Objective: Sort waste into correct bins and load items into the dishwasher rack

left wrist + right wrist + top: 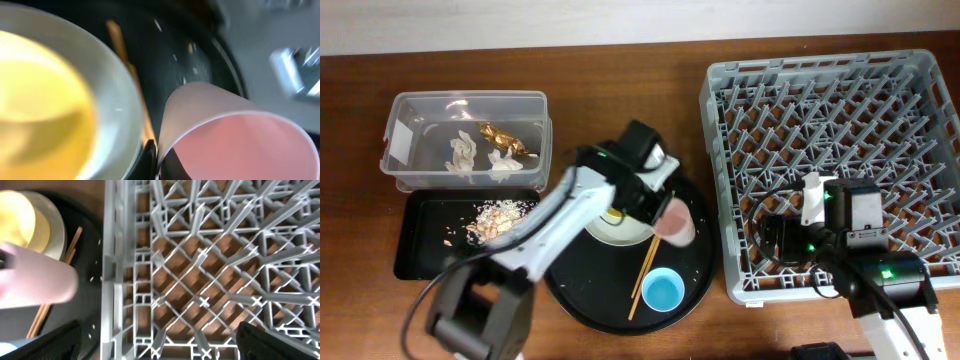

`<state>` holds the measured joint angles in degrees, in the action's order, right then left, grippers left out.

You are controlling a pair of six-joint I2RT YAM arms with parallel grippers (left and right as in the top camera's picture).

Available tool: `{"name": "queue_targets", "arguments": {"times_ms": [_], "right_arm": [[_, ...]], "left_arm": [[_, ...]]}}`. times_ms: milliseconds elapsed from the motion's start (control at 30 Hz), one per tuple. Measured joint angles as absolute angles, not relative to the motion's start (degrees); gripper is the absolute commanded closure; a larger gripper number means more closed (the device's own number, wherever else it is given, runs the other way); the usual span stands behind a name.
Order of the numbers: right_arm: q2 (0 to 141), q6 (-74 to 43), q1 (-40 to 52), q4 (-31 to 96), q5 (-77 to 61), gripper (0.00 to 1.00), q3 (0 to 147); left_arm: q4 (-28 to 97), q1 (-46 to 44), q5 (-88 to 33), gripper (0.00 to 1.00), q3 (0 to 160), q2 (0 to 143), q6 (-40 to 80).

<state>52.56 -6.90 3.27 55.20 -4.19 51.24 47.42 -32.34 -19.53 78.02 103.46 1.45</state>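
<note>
My left gripper (658,208) is shut on the rim of the pink cup (676,223), one finger inside and one outside (157,161). The cup (240,145) is tilted on its side over the round black tray (695,275). Beside it the yellow bowl (40,100) sits on the grey-green plate (620,232). The light-blue cup (662,290) stands on the tray's front. My right gripper (160,345) is open and empty above the front left corner of the grey dishwasher rack (840,75). The pink cup also shows in the right wrist view (35,282).
Wooden chopsticks (648,268) lie on the round tray. The clear tub (420,105) at back left holds white tissue (462,152) and the gold foil wrapper (503,137). The flat black tray (425,240) in front of it holds beige scraps (498,218).
</note>
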Motion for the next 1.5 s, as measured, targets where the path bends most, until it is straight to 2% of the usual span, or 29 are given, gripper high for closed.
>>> {"name": "queue_targets", "arguments": {"times_ms": [67,133,200,300,400,467,600,633,700,800,900,1033,1067,1100,1133,1200,1333,1367,1400,1500], "right_arm": [[52.6,-10.7,-0.9,53.5,-4.5,0.01,51.7],[52.6,-12.7,-5.7,52.0,-9.4,0.01,51.8],[53.0,-8.1,-9.6,48.8,-28.3,0.02,52.0],[56.7,-1.6,-9.8,48.4,-48.1,0.01,52.0],[65.2,7.2,-9.8,46.5,-67.8,0.01,52.0],[70.0,9.9,-9.8,41.6,-79.2,0.02,52.2],[71.1,10.9,-6.5,35.6,-86.1,0.01,52.2],[71.1,11.0,-5.8,34.7,-86.5,0.0,52.2],[71.1,10.9,-5.5,33.2,-87.0,0.13,52.2],[71.1,11.0,-5.5,32.8,-87.2,0.23,52.2],[71.1,10.9,-5.5,32.1,-87.1,0.29,52.2],[71.1,11.0,-5.5,32.0,-86.8,0.32,52.2],[71.1,11.0,-5.5,32.0,-86.6,0.36,52.2],[71.1,11.2,-5.5,32.0,-86.4,0.38,52.2],[71.1,11.0,-5.5,32.0,-86.0,0.4,52.2],[71.1,10.2,-5.4,32.1,-79.3,0.42,52.3],[71.1,7.3,-5.4,34.1,-63.0,0.43,52.4],[71.1,7.0,-5.4,36.6,-57.2,0.47,52.4],[71.1,6.8,-5.4,40.1,-51.7,0.52,53.1],[71.9,6.3,-5.4,58.5,-34.5,0.52,65.1]], "left_arm": [[46.4,-27.0,-21.0,1.0,78.7,97.8,6.0],[43.2,-18.4,-27.8,1.0,79.5,93.2,11.6],[39.7,-14.1,-40.0,1.0,79.7,93.2,14.9],[35.2,-15.4,-57.5,1.0,79.7,95.2,16.3],[32.6,-19.7,-65.6,1.0,79.7,95.8,17.0],[30.6,-21.5,-66.7,1.0,79.6,95.8,18.5],[30.3,-24.1,-66.7,1.0,79.6,95.8,20.3],[30.2,-24.4,-66.7,1.0,79.6,95.8,20.7],[30.2,-25.4,-66.7,1.0,79.6,95.8,20.9],[30.2,-25.8,-66.9,1.0,79.6,95.8,21.1],[30.2,-25.8,-67.5,1.0,79.6,95.8,21.3],[30.2,-25.8,-67.7,1.0,79.6,95.8,21.7],[30.2,-25.8,-67.7,0.87,79.6,95.8,21.7],[30.2,-25.8,-67.6,0.69,79.6,95.8,21.7],[30.1,-25.8,-67.4,0.68,79.6,95.8,21.7],[30.7,-25.8,-63.4,0.42,79.6,95.8,22.2],[38.4,-25.3,-45.9,0.37,79.7,96.0,21.6],[42.7,-25.1,-40.1,0.37,79.7,96.0,20.8],[46.1,-23.4,-32.6,0.37,79.6,96.0,19.3],[53.1,-18.6,-19.0,0.36,79.5,93.1,17.2]]}}
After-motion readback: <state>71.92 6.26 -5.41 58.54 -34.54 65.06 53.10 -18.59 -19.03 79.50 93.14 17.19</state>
